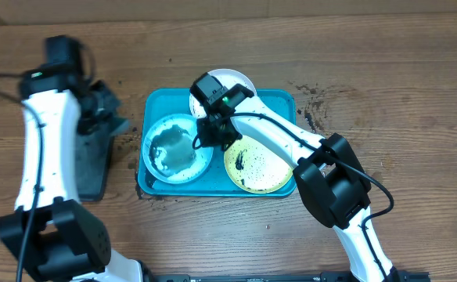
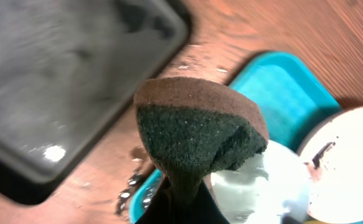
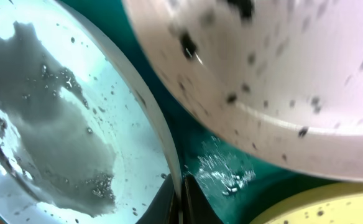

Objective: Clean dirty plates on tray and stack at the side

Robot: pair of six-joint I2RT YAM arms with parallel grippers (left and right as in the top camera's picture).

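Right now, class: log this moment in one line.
left gripper: shut on sponge | right gripper: shut on rim of blue plate | plates: three on tray

Right claw (image 3: 181, 202): fingers closed at the bottom edge, on the rim of the light blue plate (image 3: 63, 112). That plate holds a pool of grey water (image 3: 38, 130) with bubbles. White plate (image 3: 281, 68), dark-speckled, upper right. Wet turquoise tray (image 3: 225, 168) lies between them. Yellow-green plate (image 3: 330, 208) shows in the lower right corner.
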